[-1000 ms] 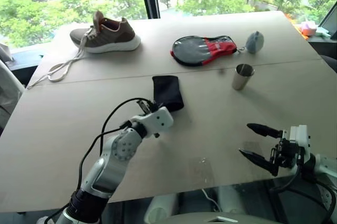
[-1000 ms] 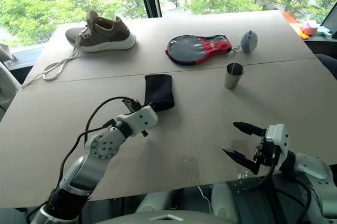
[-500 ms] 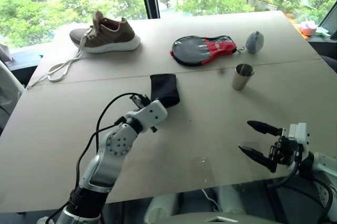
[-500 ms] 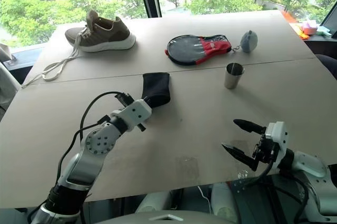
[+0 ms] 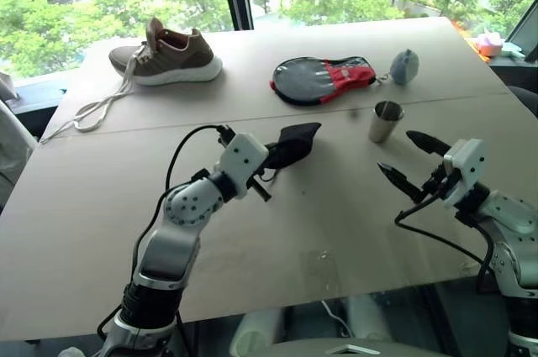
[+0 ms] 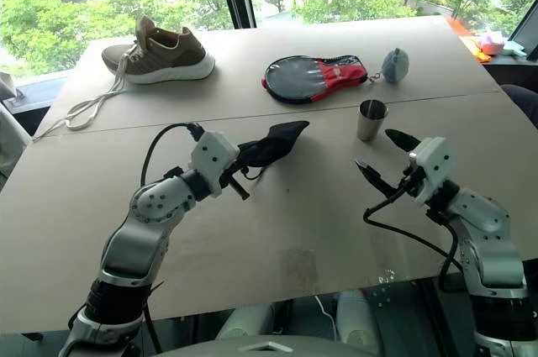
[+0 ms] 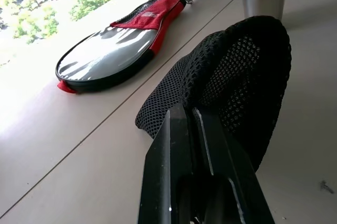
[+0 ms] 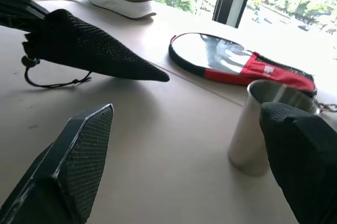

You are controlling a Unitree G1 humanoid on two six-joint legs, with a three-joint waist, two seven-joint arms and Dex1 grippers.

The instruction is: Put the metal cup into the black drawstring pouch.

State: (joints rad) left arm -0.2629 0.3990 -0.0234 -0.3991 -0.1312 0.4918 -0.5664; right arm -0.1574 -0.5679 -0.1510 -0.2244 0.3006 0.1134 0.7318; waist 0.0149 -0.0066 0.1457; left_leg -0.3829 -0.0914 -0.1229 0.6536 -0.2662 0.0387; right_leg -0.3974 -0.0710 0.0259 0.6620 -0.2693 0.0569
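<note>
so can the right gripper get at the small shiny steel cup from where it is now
Probably yes. The right gripper is open and sits just beside the small shiny steel cup, with bare table between them. The black mesh pouch is held off to the other side.

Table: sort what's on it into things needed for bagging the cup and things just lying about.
Needed: metal cup, standing upright; black pouch, held by the shut left gripper; open right gripper near the cup.

Lying about: shoe, black-and-red paddle case, grey ball.
</note>
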